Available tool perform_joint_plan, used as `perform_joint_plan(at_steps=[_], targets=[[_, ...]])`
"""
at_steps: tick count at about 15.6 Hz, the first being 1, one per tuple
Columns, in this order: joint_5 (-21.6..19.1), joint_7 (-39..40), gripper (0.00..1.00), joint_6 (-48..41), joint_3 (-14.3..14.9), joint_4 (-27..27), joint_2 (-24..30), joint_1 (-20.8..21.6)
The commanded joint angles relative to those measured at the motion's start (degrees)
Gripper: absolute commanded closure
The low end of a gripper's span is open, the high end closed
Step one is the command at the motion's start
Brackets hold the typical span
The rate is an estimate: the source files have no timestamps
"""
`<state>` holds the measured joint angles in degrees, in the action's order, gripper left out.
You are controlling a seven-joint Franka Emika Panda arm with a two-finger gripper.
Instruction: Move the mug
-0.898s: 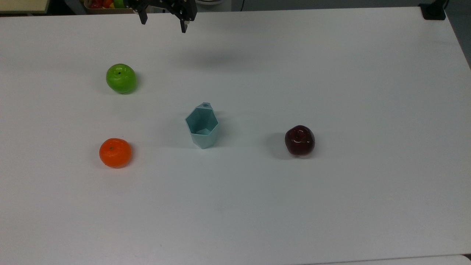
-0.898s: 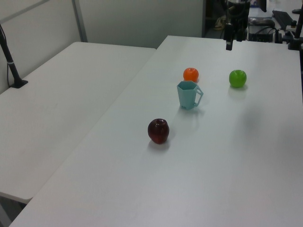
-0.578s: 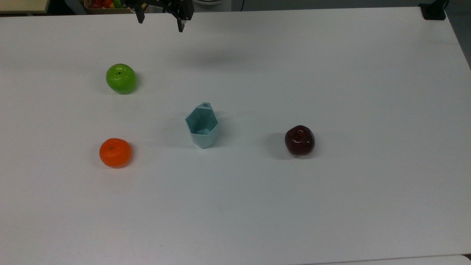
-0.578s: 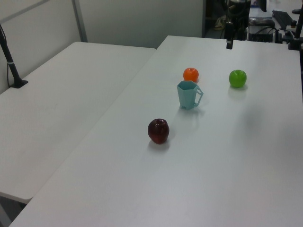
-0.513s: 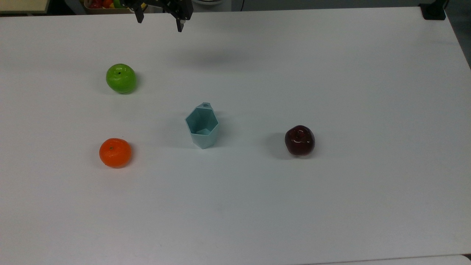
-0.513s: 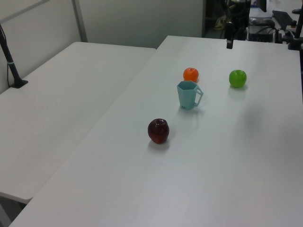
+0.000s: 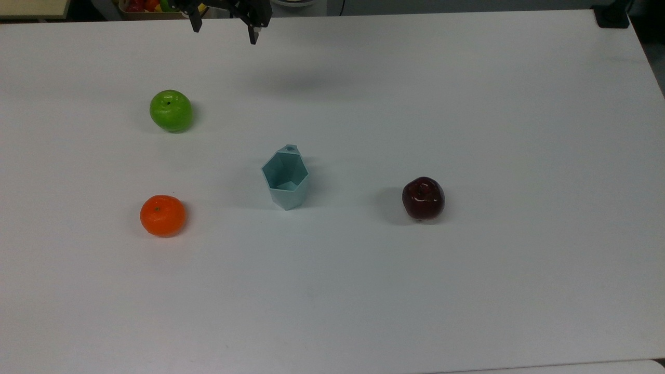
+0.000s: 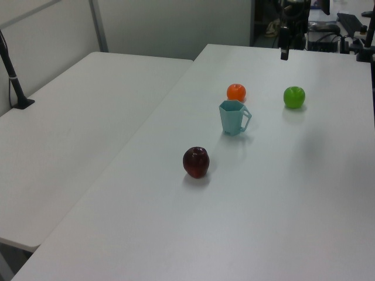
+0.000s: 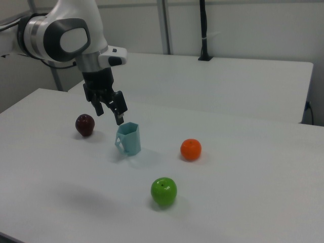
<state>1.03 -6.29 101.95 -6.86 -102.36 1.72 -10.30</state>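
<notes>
Approach step: mug (image 7: 285, 178) upright on the table (image 7: 467, 104), between orange (image 7: 162, 215) and red apple (image 7: 423, 198); gripper (image 7: 224, 31), jaws wide and empty, hangs high, well beyond the mug's handle side, and must descend over it.

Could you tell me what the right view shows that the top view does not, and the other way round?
Right view alone: the white arm above the gripper, and a black post clamped to a second table behind.

Top view alone: a crate of fruit past the table's far edge, and straight down into the mug's hexagonal opening.

Both: the open gripper above the table, touching nothing, and the upright mug, red apple, orange and green apple, all apart.
</notes>
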Motion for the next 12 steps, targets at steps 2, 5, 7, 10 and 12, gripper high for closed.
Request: perform_joint_plan(at_steps=[2,5,7,10,12], targets=[[-0.50,7.33,0.00,-0.44,0.19,-0.12,-0.14,0.10],[-1.37,9.18,0.00,1.58,0.18,-0.12,-1.72,0.54],[-4.00,9.36,0.00,4.03,0.18,-0.12,-3.03,0.80],[-4.46,9.36,0.00,7.64,-0.34,-0.12,-5.14,1.16],[-4.02,9.45,0.00,10.54,-0.69,-0.12,-7.16,1.33]])
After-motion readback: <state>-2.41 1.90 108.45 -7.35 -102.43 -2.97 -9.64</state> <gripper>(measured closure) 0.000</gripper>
